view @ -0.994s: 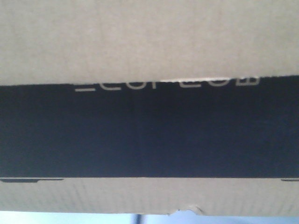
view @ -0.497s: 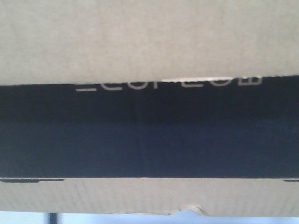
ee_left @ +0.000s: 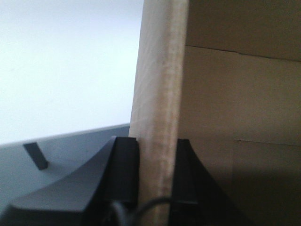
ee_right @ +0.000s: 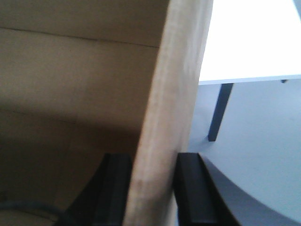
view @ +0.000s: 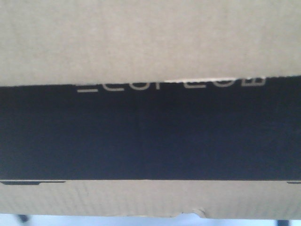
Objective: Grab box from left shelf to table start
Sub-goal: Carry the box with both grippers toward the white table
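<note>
Evidently stiff but bulky, the large brown corrugated cardboard box (view: 150, 42) fills the front view, near the white table (ee_right: 254, 37); left gripper (ee_left: 155, 176) and right gripper (ee_right: 151, 188) each pinch a thin wall edge.

Grey-blue floor (ee_right: 254, 155), evenly lit, beneath a white counter (ee_right: 254, 37) on a dark slanted leg (ee_right: 219, 113). In the left wrist view, more grey below glaring white, with a short dark stub (ee_left: 35, 155).

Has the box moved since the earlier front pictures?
Yes. The box shifted right in the front view: the dark leg under its lower edge slid from the middle to far left.
</note>
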